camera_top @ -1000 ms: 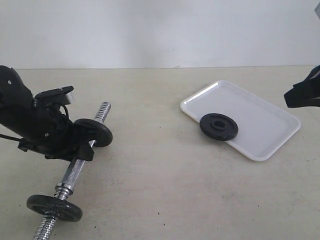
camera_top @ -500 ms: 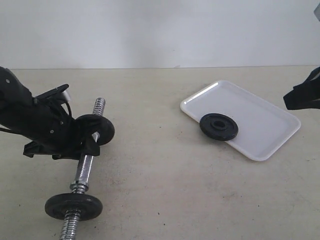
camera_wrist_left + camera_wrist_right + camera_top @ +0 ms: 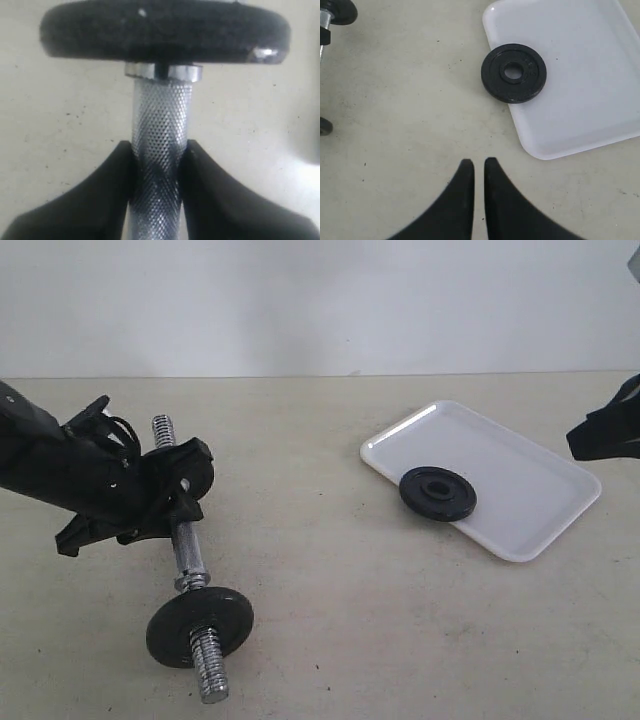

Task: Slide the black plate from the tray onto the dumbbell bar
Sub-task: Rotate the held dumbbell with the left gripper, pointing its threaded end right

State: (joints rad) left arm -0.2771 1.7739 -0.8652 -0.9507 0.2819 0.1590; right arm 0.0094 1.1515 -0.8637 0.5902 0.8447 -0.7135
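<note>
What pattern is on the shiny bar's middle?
The bar has tiny silver criss-cross bumps, clearest in the left wrist view.

black plate (image 3: 456, 499): matte black | tray (image 3: 520, 480): white | dumbbell bar (image 3: 185, 545): chrome, knurled crosshatch | table (image 3: 330, 590): beige, dark-speckled

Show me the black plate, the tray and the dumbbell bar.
black plate (image 3: 456, 499), exterior view, flat face beside its centre hole.
tray (image 3: 522, 483), exterior view, bare floor.
dumbbell bar (image 3: 186, 546), exterior view, bare knurled shaft.
</note>
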